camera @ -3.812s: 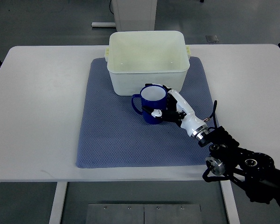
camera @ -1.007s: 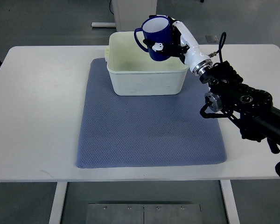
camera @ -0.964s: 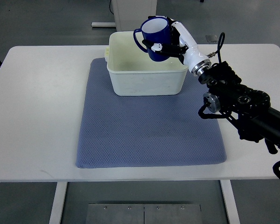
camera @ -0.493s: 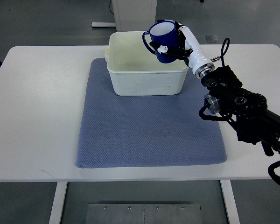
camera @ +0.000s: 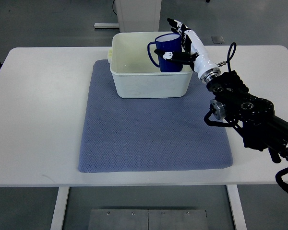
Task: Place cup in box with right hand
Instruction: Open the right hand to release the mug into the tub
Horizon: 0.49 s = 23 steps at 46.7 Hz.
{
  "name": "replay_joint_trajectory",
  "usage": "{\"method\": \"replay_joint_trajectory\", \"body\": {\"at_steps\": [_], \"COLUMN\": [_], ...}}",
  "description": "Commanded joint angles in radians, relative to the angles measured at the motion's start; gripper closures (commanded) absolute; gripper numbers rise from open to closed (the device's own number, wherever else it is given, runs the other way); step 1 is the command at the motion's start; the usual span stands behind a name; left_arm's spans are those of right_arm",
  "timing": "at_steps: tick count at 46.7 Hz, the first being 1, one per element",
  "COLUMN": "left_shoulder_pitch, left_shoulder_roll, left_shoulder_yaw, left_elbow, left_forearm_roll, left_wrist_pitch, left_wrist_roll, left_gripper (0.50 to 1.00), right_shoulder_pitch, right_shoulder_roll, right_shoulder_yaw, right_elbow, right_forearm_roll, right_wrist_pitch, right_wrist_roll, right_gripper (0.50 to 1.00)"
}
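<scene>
While the black forearm slants in from the lower right of the frame toward the top centre, the white right hand (camera: 185, 40) reaches over the right wall of the box (camera: 134, 79), its fingers (camera: 177, 25) spread wide and pointing up-left, the thumb lying against the side of the cup (camera: 167, 51); it no longer grips the cup. From left to right there is one white table (camera: 43, 110), one blue-grey mat (camera: 149, 139), one cream box at upper centre, one cup and one hand. The cup is deep blue with a pale inside, dropping upright into the box at its right end, handle pointing left
</scene>
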Motion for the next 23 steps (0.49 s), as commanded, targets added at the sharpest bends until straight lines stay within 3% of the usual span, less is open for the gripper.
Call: {"method": "replay_joint_trajectory", "body": {"at_steps": [1,23], "left_shoulder_pitch": [0.000,0.000], "left_shoulder_roll": [0.000,0.000], "left_shoulder_yaw": [0.000,0.000], "left_elbow": [0.000,0.000], "left_forearm_roll": [0.000,0.000], "left_wrist_pitch": [0.000,0.000], "left_wrist_roll": [0.000,0.000], "left_gripper": [0.500,0.500], "right_shoulder_pitch": [0.000,0.009], "right_shoulder_roll": [0.000,-0.017], "right_shoulder_yaw": [0.000,0.051], "right_elbow": [0.000,0.003], "right_forearm_roll": [0.000,0.000], "right_wrist_pitch": [-0.001,-0.003], "right_wrist_roll": [0.002,0.002], "right_gripper": [0.515,0.511]}}
